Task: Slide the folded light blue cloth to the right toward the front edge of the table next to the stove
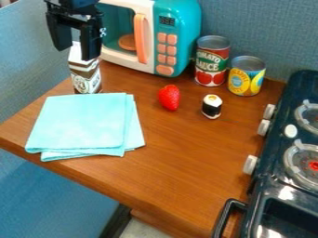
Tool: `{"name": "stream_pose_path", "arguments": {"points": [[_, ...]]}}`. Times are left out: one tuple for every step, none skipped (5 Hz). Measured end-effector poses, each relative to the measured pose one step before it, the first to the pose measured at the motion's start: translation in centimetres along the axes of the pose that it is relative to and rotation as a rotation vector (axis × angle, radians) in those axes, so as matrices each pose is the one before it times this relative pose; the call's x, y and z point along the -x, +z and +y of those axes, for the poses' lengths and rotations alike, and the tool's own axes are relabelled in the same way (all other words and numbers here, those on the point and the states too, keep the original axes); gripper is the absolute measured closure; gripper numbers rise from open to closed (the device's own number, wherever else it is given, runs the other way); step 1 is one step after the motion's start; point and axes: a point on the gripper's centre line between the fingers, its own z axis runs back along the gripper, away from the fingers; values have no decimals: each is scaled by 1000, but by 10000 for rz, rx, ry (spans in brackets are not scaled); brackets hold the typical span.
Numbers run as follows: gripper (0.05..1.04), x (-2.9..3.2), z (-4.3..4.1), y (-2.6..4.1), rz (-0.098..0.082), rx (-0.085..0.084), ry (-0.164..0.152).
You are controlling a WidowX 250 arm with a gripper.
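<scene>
Hand (76, 41) is open in the air, only overlapping in view the brown-and-white carton (86, 76), upright on the worktop (180, 158) just behind the folded turquoise cloth (81, 122), so imo it's not handling the carton, and any next move should stay straight so nothing tips.

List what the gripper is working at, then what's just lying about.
At the gripper:
- black gripper, fingers apart

Lying about:
- upright carton
- folded turquoise cloth
- strawberry
- sushi piece
- red-and-green can
- yellow-and-blue can
- toy microwave
- toy stove
</scene>
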Motion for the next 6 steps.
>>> {"name": "stream_pose_path", "arguments": {"points": [[79,118,-118,-1270,352,153,-11],[79,-370,189,-1175,-507,475,476],[79,68,1105,-1642,-187,-377,1020],[79,196,315,-3090,39,-221,314],[79,-159,710,-2878,430,-331,112],[79,357,755,-2208,740,-541,448]]}}
